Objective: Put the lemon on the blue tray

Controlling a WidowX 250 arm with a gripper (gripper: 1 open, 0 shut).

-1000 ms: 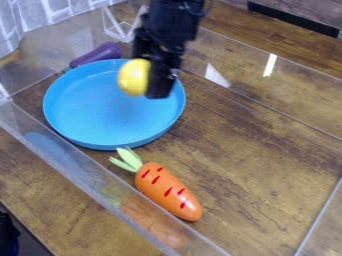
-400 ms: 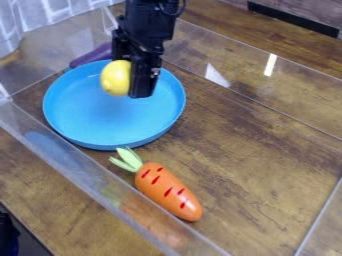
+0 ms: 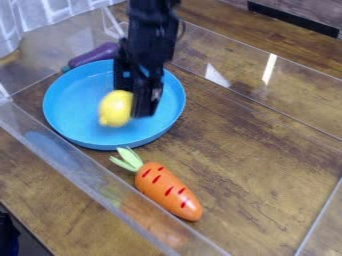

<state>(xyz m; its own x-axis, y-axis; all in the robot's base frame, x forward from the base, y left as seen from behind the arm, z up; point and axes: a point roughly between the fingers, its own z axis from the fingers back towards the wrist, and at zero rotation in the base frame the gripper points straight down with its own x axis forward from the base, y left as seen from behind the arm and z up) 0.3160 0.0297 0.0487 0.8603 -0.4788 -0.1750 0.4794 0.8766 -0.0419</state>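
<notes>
Inside the blue tray [image 3: 74,128], the lemon [image 3: 116,107] is sitting left of centre; behind it, the end effector [image 3: 143,103] is spreading its fingers. Probably light, smooth and firm, it is inviting a grip around its middle.
</notes>
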